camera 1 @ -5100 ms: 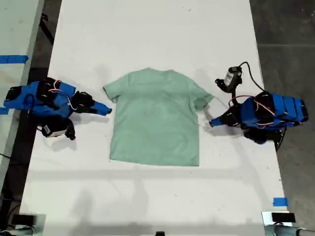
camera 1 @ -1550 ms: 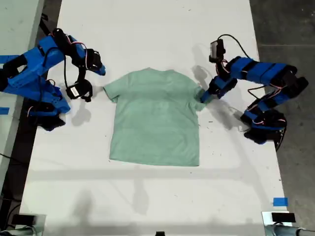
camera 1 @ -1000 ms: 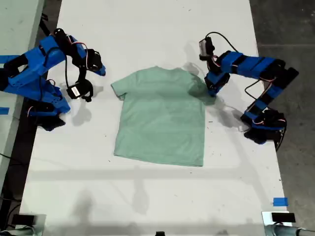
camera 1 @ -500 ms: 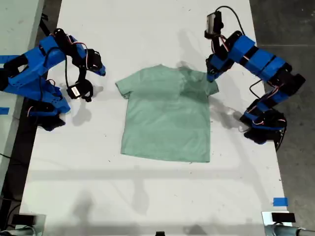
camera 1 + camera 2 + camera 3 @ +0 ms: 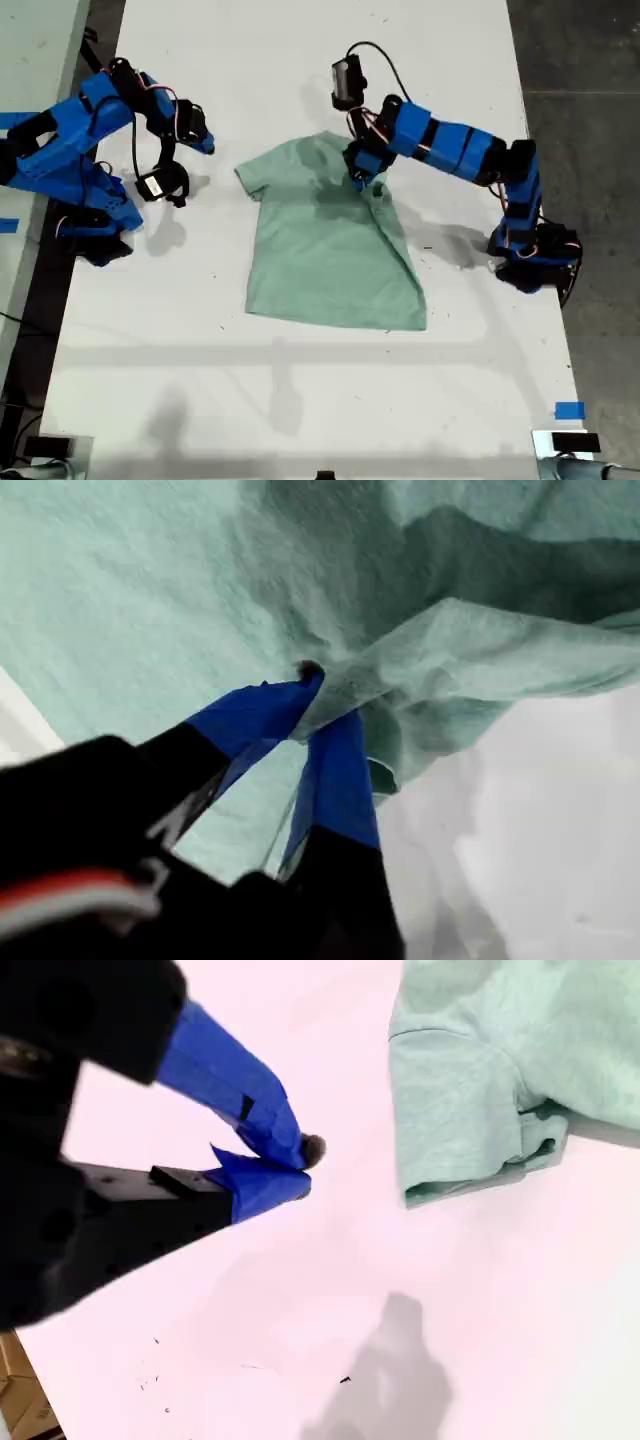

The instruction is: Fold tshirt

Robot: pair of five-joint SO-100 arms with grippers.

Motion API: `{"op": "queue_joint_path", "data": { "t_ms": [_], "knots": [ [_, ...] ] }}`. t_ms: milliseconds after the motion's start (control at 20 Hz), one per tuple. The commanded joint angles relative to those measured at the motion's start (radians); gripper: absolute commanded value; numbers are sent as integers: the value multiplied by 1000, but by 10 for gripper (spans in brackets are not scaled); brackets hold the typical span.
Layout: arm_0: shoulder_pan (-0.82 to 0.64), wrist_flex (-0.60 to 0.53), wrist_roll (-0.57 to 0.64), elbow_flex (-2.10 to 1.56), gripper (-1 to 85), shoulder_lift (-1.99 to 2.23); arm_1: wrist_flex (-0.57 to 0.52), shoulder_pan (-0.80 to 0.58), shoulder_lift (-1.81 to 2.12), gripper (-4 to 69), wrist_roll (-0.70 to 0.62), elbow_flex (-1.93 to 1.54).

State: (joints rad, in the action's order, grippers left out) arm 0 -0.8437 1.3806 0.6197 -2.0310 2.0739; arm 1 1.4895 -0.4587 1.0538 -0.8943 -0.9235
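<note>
a pale mint-green tshirt [image 5: 335, 245] lies on a white counter [image 5: 300, 400], roughly at its middle in the exterior view, between two blue arms.

my first hand [image 5: 325, 695] is clamped on a bunched fold of the shirt's cloth; in the exterior view this is the arm reaching in from the right, its tip over the shirt's upper middle, with the sleeve on that side lifted and drawn inward over the body. my second hand [image 5: 290, 1165] hangs over bare counter just beside the other sleeve, at the exterior view's left, touching no cloth; its blue tips sit close together, nearly closed on nothing.

the shirt looks light, soft and limp (it wrinkles and drapes wherever it is lifted), so it will likely sag and drag along the counter rather than hold any shape. it does not look fragile or slippery. the best places to hold are probably edges and corners: a sleeve hem, a shoulder seam, or a bottom corner, pinching a small fold of cloth.

the shirt's long axis runs from collar to bottom hem, nearly top to bottom in the exterior view, leaning slightly so the hem sits toward that view's right. the collar points to the top of that view.
</note>
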Motion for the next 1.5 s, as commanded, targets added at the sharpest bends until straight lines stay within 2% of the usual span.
{"op": "queue_joint_path", "data": {
  "t_ms": [0,50,150,200,400,550,650,800,850,1100,1450],
  "knots": [
    [-9,-25,2,2,1,43,-94,35,-49,20,35,83],
    [-9,-28,2,2,1,43,-117,52,-72,137,44,87],
    [-9,-28,2,2,4,43,-97,74,-87,281,72,126],
    [-11,-28,2,2,8,43,-69,89,-91,423,31,176],
    [-17,-25,2,12,52,32,100,71,69,338,23,235],
    [-21,-15,2,20,87,28,167,26,278,311,-25,184],
    [-25,9,2,54,131,14,170,-8,443,299,-37,41],
    [-23,46,9,133,297,-46,169,-29,606,276,-40,-172],
    [-21,54,15,167,314,-69,164,-26,635,269,-34,-225],
    [-34,71,51,275,335,-160,149,12,681,245,-11,-354],
    [-67,-98,71,270,333,-541,126,20,765,236,8,-451]
  ]
}}
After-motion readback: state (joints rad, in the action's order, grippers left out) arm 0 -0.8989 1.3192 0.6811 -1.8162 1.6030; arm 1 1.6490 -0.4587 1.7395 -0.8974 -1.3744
